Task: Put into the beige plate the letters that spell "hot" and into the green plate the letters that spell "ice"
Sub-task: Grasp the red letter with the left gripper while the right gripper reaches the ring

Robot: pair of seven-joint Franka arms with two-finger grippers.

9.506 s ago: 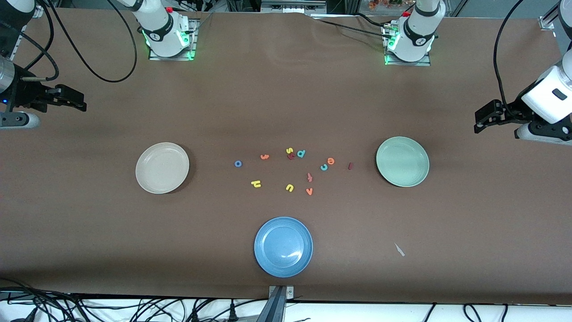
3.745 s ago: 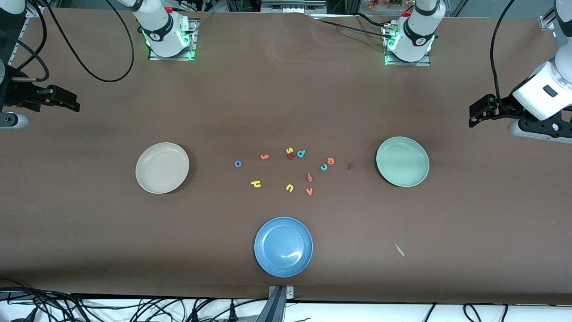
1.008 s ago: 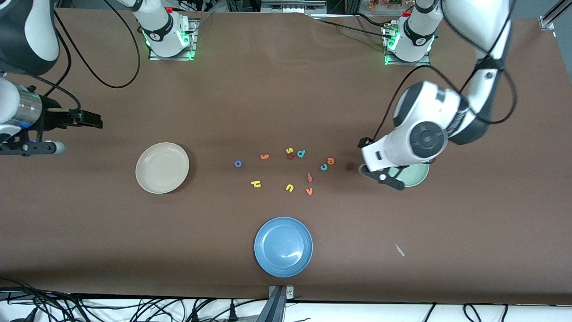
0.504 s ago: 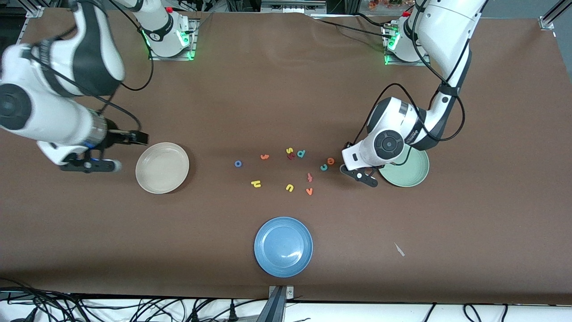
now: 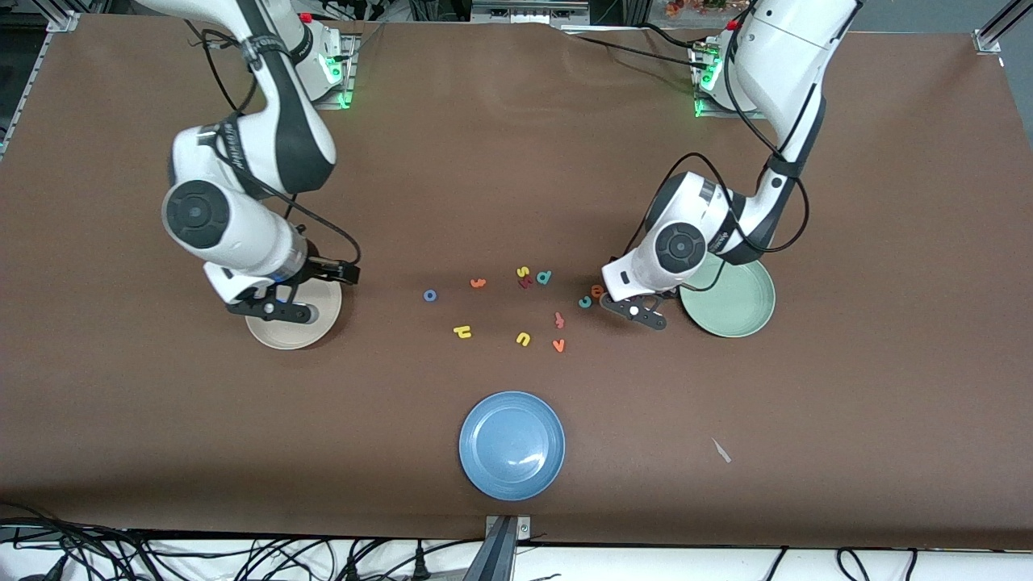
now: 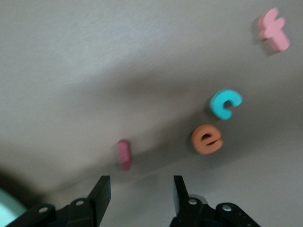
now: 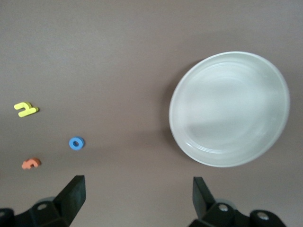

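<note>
Left gripper: we see it low over the desk, fingers parted with a gap between them and nothing held. In the front view the wrist body hides the fingers.
Dark red "i": lies flat on the desk just ahead of the left gripper's fingertips, nearer one finger than the other, not touching either as far as we can tell.
Orange "e": on the desk a little past the "i", touching or nearly touching the teal "c".
Red-orange "f": farther out again from the left gripper.
Green plate: beside the left gripper toward the left arm's end of the desk, partly covered by the arm; we see no letter in it.
Right gripper: fingers spread wide, holding nothing, over the edge of the beige plate.
Blue "o": on the desk out ahead of the right gripper; the orange "t" and yellow "h" lie near it.
Middle cluster: we see the teal "d", yellow "u" and orange "v" between the two grippers.
Blue plate: nearer the front camera than the letters.
</note>
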